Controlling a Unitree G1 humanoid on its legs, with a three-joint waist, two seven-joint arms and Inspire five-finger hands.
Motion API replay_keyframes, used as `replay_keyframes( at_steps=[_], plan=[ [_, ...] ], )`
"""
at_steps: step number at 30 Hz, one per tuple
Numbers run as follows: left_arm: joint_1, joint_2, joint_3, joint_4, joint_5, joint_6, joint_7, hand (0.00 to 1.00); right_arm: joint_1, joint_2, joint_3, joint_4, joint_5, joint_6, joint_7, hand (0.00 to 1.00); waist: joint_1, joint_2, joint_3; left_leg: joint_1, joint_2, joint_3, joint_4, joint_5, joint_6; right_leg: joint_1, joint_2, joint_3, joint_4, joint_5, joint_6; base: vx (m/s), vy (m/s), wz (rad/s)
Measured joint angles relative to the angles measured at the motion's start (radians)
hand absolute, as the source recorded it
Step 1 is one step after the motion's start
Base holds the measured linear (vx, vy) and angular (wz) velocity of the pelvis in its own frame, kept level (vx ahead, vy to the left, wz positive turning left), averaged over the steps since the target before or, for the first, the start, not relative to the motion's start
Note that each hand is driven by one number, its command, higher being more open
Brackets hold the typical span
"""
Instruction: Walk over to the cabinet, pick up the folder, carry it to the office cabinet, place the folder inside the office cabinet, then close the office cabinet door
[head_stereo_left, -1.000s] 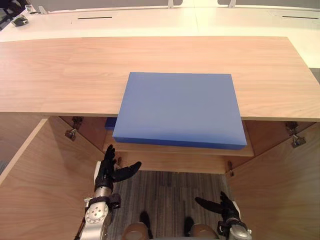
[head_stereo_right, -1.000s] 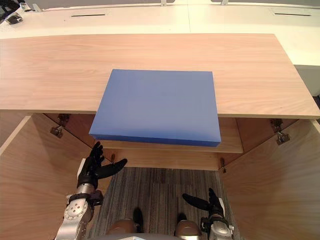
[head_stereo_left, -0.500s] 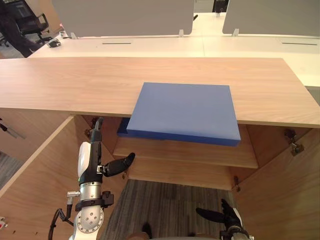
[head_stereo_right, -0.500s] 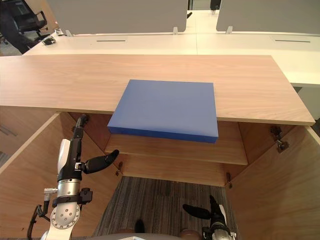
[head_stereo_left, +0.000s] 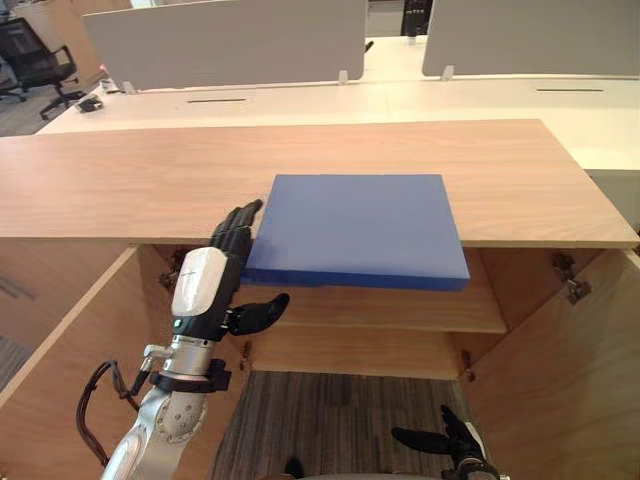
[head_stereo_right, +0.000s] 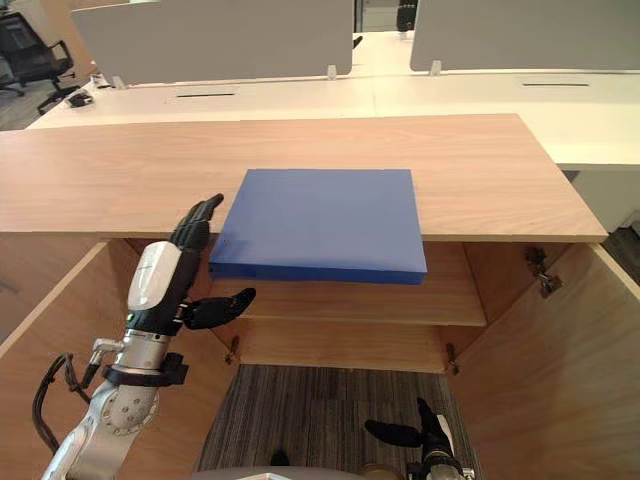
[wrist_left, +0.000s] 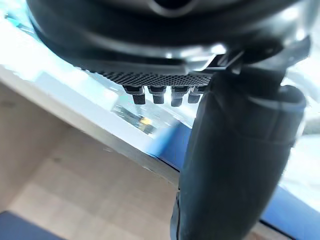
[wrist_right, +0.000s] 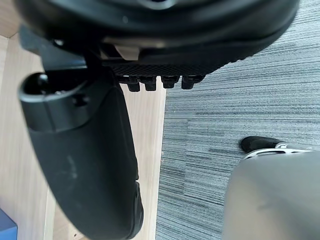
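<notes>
Fingers (head_stereo_right: 425, 426) of the right hand (head_stereo_left: 450, 443) are loose and apart with the thumb out to the left, holding nothing. That hand hangs low at near right over the grey striped carpet (head_stereo_left: 340, 410), idle and clear of the work.

Left hand (head_stereo_left: 203, 285) is raised at near left. Its fingers (head_stereo_left: 238, 225) are straight and close together, reaching over the front lip of the light wooden cabinet top (head_stereo_left: 120, 185), with the thumb spread below that lip. It is open and grips nothing. Fingertips are just beside the left edge of the flat blue rectangular folder (head_stereo_left: 360, 225); contact can't be told.

The folder lies flat mid-top, and its near edge hangs out past the front lip. Likely step: pickup. The hand looks set to pinch the left edge, fingers above and thumb under, and the overhang gives the thumb a way in.

Room:
- Two wooden cabinet doors stand open toward the near side, left door (head_stereo_left: 60, 340) and right door (head_stereo_left: 565, 380). They wall in both arms, with the carpet lane free between them.
- The wooden inner shelf (head_stereo_left: 400, 312) sits below the overhang with a gap between, so the thumb's path is tight but open.
- The folder's right edge is free, and the right hand is well apart from it.
- Bare wood lies on both sides of the folder and beyond it, so it has room to slide.

Far: white office desks (head_stereo_left: 300, 100), grey partition screens (head_stereo_left: 230, 40) and a black office chair (head_stereo_left: 30, 65) at far left, all well apart from the cabinet.
</notes>
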Motion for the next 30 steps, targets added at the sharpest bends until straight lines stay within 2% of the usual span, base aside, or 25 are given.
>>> replay_keyframes(
  at_steps=[6,7,16,22,25,27,30],
  plan=[
    [-0.079,0.043,-0.064,0.006,0.071,-0.001,-0.003,1.00,0.005,-0.002,0.002,0.019,0.000,-0.001,0.008,1.00,-0.023,0.000,0.000,0.003,0.000,0.016,-0.005,-0.005,-0.002,-0.001,0.002,0.023,-0.020,0.014,0.001,-0.01,0.002,-0.13],
    [-0.081,0.047,-0.067,0.008,0.075,0.000,-0.003,0.00,0.005,-0.002,0.002,0.019,0.000,-0.001,0.008,1.00,-0.026,0.000,0.000,0.004,0.000,0.019,-0.005,-0.005,-0.002,-0.002,0.002,0.026,-0.021,0.014,0.001,-0.02,0.002,-0.11],
    [-0.204,0.052,-0.097,0.077,0.218,0.055,-0.010,0.00,0.008,-0.003,0.001,0.023,0.003,-0.001,0.018,1.00,-0.031,-0.002,-0.008,0.007,0.000,0.044,-0.005,-0.013,-0.005,-0.007,0.003,0.053,-0.032,0.023,0.002,0.01,0.003,-0.09],
    [-0.241,0.040,-0.043,0.036,0.220,0.074,-0.013,0.00,0.001,0.000,0.001,-0.007,0.010,0.000,0.032,1.00,-0.034,-0.001,-0.020,0.016,0.001,0.072,-0.005,-0.025,-0.005,-0.009,0.005,0.086,-0.048,0.033,0.003,0.01,0.006,-0.17],
    [-0.195,0.000,-0.036,0.014,0.177,0.077,-0.037,0.00,0.011,0.009,-0.003,-0.121,0.028,0.001,0.036,1.00,-0.029,-0.002,-0.021,0.014,0.003,0.114,-0.004,-0.034,-0.009,-0.031,0.008,0.131,-0.052,0.044,0.006,0.02,0.025,-0.42],
    [-0.155,-0.055,-0.037,-0.045,0.106,0.074,-0.072,0.00,0.052,0.023,-0.005,-0.299,0.064,-0.001,0.036,1.00,-0.032,-0.005,-0.022,0.012,0.001,0.123,0.000,-0.036,-0.006,-0.039,0.008,0.142,-0.051,0.048,0.009,0.04,0.014,-0.17],
    [-0.119,-0.084,-0.046,-0.132,-0.011,0.043,-0.122,0.00,0.082,0.042,-0.005,-0.499,0.091,-0.006,0.037,1.00,-0.036,-0.008,-0.023,0.013,0.001,0.123,0.000,-0.039,-0.005,-0.040,0.008,0.151,-0.050,0.049,0.009,0.02,-0.008,-0.09]
  ],
)
